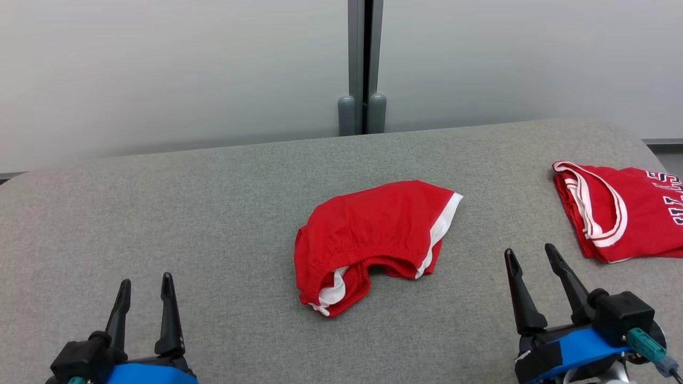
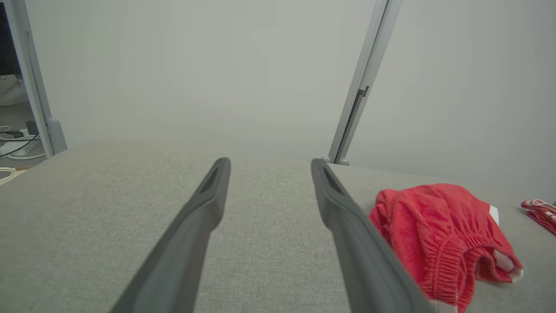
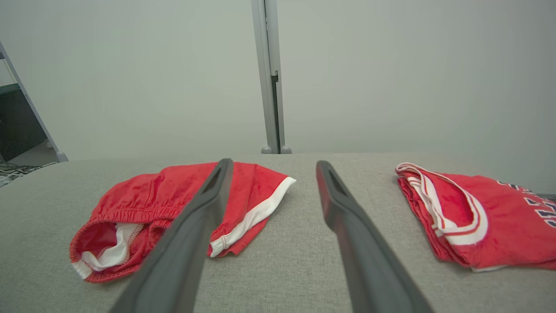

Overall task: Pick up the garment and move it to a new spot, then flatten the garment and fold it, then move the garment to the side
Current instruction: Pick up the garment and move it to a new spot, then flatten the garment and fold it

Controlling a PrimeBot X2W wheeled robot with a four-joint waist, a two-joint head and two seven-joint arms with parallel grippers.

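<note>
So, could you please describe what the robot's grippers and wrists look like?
The left gripper and right gripper each have two long, tapering black fingers on black blocks fixed to bright blue wrist shells. The right wrist carries a teal connector with a grey cable and a strip of black tape. Close up, the fingers show a slot-like recess near each tip.

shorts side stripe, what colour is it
White stripe on the red shorts, clearest in the right wrist view.

Grey fabric table (image 1: 176,213), pale partition panels (image 1: 160,69) behind, grey post (image 1: 365,53) between them, cables (image 2: 19,148) on floor (image 2: 15,115).
</note>
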